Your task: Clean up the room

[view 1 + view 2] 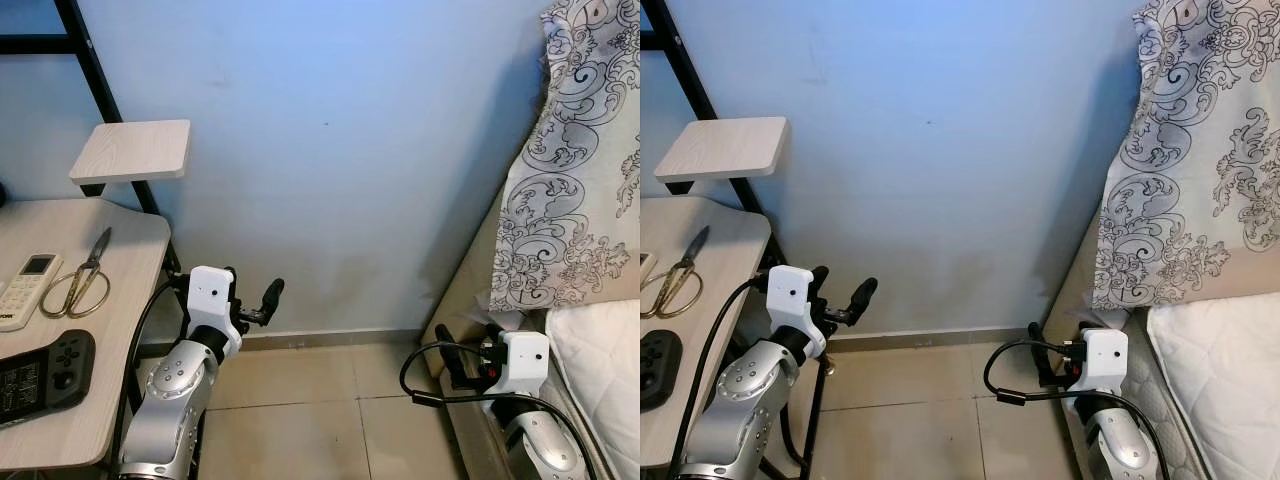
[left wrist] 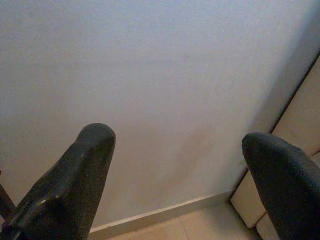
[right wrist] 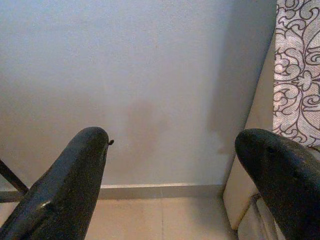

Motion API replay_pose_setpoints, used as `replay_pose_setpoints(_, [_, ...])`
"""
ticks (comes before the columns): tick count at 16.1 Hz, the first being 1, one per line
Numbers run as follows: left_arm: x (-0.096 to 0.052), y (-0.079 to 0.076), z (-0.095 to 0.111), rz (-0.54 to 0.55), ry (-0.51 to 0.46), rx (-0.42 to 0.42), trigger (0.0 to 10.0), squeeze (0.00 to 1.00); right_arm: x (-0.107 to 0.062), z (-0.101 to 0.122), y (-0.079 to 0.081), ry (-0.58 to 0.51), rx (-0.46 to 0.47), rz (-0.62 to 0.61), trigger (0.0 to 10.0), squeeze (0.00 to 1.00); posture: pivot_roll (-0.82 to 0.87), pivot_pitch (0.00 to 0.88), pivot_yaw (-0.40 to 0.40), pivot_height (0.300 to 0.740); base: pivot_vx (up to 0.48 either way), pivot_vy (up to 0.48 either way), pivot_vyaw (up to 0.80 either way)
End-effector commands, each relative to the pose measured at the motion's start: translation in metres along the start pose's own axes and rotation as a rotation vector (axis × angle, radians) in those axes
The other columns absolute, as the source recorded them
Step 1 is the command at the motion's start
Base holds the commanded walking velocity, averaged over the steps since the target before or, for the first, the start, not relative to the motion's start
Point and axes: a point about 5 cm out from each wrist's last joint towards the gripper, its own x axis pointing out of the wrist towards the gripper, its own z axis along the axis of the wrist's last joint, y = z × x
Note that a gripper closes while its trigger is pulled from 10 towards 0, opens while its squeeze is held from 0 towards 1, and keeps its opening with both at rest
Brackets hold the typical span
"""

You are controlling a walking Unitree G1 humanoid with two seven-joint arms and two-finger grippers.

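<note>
The left claw is raised beside the desk, its black fingers spread apart with nothing between them, pointing at the pale blue wall. The right claw sits low by the bed frame, fingers likewise wide and empty, aimed at the same wall and its skirting.

The things to tidy lie on the desk, to the left of the left arm: a pair of gold-handled scissors, a white remote control just beside them, and a black game controller nearer the desk's front edge. A small wooden shelf on a black frame stands above the desk's far corner.

Risks, as I judge them: the left arm sits close to the desk's rounded edge, so swinging it leftward could clip the edge or sweep the scissors off. The right arm's looping black cable hangs near the bed frame and might snag. The patterned curtain overhangs the right side.

Open tiled floor lies between desk and bed, giving fair room to turn.
</note>
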Motion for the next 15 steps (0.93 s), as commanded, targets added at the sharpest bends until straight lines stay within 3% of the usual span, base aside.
replay_pose_setpoints(1, [0.046, -0.014, 0.023, -0.066, -0.008, 0.002, 10.0, 0.0, 0.064, 0.054, 0.025, -0.071, 0.053, -0.066, 10.0, 0.0, -0.06, 0.0, -0.001, 0.74, 0.0, 0.0, 0.0])
replay_pose_setpoints(3, [0.05, -0.014, 0.029, -0.002, -0.056, 0.043, 10.0, 0.0, 0.063, 0.049, 0.025, -0.045, 0.098, -0.07, 10.0, 0.0, -0.06, 0.0, -0.001, 0.74, 0.0, 0.0, 0.0])
replay_pose_setpoints(8, [0.053, -0.024, 0.028, -0.081, 0.002, 0.002, 10.0, 0.0, 0.064, 0.053, 0.023, -0.064, 0.053, -0.067, 10.0, 0.0, -0.07, 0.0, 0.006, 0.74, 0.0, 0.0, 0.0])
replay_pose_setpoints(14, [0.056, -0.025, 0.034, -0.12, -0.02, 0.033, 10.0, 0.0, 0.067, 0.053, 0.029, -0.075, 0.063, -0.054, 10.0, 0.0, -0.06, 0.0, 0.02, 0.74, 0.0, 0.0, 0.0])
replay_pose_setpoints(15, [0.053, -0.031, 0.035, -0.169, -0.045, 0.036, 10.0, 0.0, 0.066, 0.053, 0.028, -0.074, 0.052, -0.057, 10.0, 0.0, -0.06, 0.0, 0.018, 0.74, 0.0, 0.0, 0.0])
